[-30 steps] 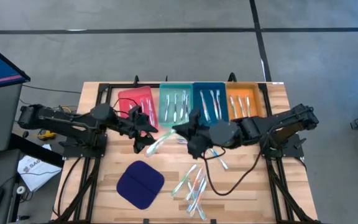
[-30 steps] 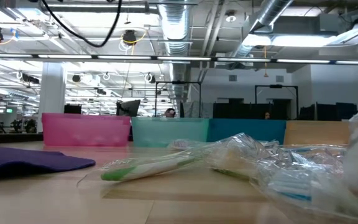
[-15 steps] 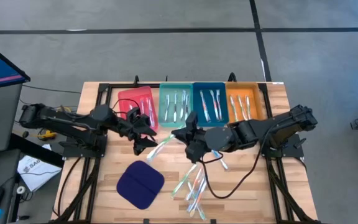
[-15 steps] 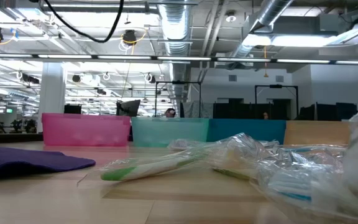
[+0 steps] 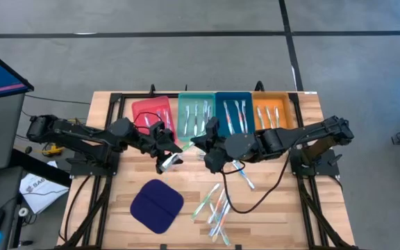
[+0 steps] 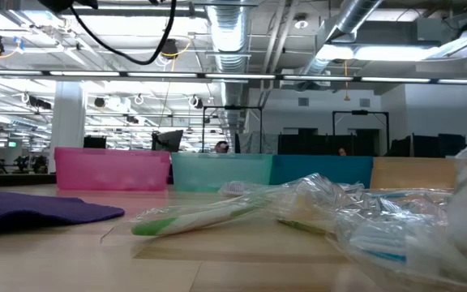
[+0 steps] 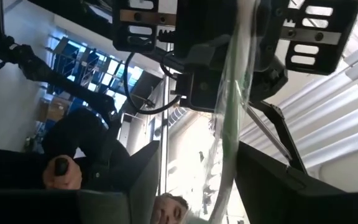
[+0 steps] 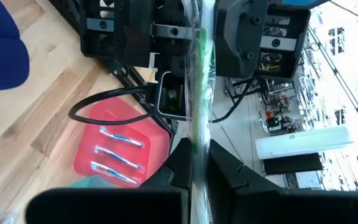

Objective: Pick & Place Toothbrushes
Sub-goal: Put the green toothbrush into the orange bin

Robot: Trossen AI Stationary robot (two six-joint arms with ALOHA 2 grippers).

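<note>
Handover item: green-accented translucent wrapped toothbrush (image 8: 197,74), mid-table, clamped in right gripper (image 5: 209,154); left gripper (image 5: 169,148) has closed in, fingers narrowing around it; transfer likely imminent.

Four trays are shown in red (image 5: 150,114), teal (image 5: 195,117), blue (image 5: 232,114) and orange (image 5: 275,113); a dark blue cloth pad (image 5: 156,205) and whitish, green-accented wrapped toothbrush (image 8: 197,93) are seen.

Some dark letters can be read on the white item at lower left.
</note>
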